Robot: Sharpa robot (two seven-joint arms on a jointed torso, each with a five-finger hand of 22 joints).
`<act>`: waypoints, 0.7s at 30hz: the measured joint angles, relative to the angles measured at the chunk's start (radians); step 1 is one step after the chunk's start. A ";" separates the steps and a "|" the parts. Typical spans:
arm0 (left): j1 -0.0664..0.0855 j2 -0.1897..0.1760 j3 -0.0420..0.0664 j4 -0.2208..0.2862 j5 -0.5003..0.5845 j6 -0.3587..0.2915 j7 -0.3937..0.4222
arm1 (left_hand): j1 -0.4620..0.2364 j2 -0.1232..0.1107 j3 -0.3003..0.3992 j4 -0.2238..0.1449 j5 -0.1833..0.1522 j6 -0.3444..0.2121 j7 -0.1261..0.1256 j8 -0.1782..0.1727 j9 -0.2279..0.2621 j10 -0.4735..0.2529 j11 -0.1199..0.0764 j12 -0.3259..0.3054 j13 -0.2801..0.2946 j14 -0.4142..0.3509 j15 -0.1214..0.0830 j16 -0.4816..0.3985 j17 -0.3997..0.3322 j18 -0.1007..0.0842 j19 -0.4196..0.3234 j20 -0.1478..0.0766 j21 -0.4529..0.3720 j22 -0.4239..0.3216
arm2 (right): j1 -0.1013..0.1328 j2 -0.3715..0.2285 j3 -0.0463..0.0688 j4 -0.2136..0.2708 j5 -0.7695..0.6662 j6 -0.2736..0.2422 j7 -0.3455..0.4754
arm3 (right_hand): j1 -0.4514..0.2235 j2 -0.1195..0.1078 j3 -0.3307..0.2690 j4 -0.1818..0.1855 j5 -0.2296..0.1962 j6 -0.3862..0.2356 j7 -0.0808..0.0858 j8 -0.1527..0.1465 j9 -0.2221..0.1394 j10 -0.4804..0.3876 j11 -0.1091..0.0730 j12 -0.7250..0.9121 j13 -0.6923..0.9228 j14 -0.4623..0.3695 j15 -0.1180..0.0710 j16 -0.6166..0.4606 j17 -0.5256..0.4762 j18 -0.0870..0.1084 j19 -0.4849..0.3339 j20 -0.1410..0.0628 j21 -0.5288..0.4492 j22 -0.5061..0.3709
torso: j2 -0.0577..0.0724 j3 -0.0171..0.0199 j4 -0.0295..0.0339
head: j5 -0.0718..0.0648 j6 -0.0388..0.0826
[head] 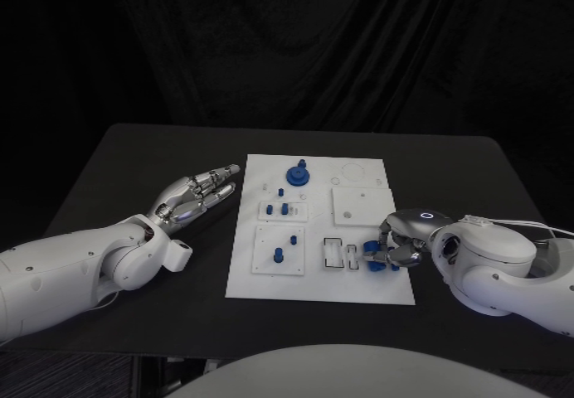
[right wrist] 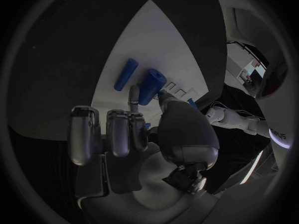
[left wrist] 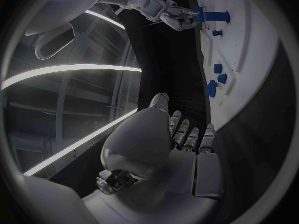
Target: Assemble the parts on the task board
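Note:
The white task board (head: 323, 282) lies in the middle of the black table. My right hand (head: 403, 242) sits at the board's near right edge and pinches a blue cylinder part (right wrist: 151, 86) between thumb and finger. A second blue cylinder (right wrist: 125, 74) lies on the board just past it. My left hand (head: 199, 196) hovers left of the board with its fingers stretched out and apart, holding nothing. A blue round part (head: 297, 174) stands at the board's far end, and small blue pegs (head: 281, 207) stand in the middle blocks.
Two rectangular slots (head: 341, 254) are sunk in the board beside my right hand. A raised white square plate (head: 362, 204) sits on the board's far right. Bare black table (head: 143, 157) runs along both sides of the board.

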 measured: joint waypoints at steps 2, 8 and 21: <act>-0.001 0.000 0.000 -0.001 0.000 0.001 0.000 | 0.000 0.000 0.000 0.000 0.000 0.001 0.001 0.000 0.000 0.000 0.000 0.000 0.000 0.000 0.000 0.000 0.000 0.000 0.000 0.000 0.000 0.000 | -0.003 0.005 0.000 -0.004 0.000 0.001 0.000 | 0.000 0.000 0.002 -0.002 0.000 0.000 0.000 -0.006 0.000 0.000 0.000 0.000 0.000 0.000 0.000 0.000 0.000 0.000 0.000 0.000 0.000 0.000 | 0.000 -0.0001 -0.0001 | 0.000 0.000; -0.004 0.001 0.000 -0.002 0.000 0.005 0.000 | 0.000 0.000 0.003 0.003 -0.004 0.005 0.005 0.000 0.000 0.000 0.000 0.000 0.000 0.000 0.000 0.000 0.000 0.000 0.000 0.000 0.000 0.001 | -0.013 0.021 0.000 -0.020 0.000 0.002 0.003 | 0.027 0.010 0.015 -0.009 0.045 0.004 0.004 -0.043 -0.005 0.000 0.000 0.000 0.001 0.000 0.000 0.000 0.000 0.000 -0.004 -0.004 0.000 0.000 | 0.000 -0.0007 -0.0001 | 0.000 0.000; -0.005 0.001 0.000 -0.002 0.000 0.010 0.000 | 0.000 0.000 0.003 0.003 -0.004 0.006 0.014 0.000 0.001 -0.003 0.003 0.000 0.000 0.000 0.000 0.000 0.000 0.000 0.004 0.004 0.000 0.007 | -0.017 0.040 0.006 -0.037 0.016 0.007 0.008 | 0.129 -0.028 0.055 -0.050 0.391 0.027 0.005 -0.100 -0.001 -0.004 -0.004 0.000 0.001 0.003 0.001 0.001 0.000 0.000 -0.004 -0.004 0.005 0.000 | -0.001 -0.0005 0.0006 | 0.005 0.000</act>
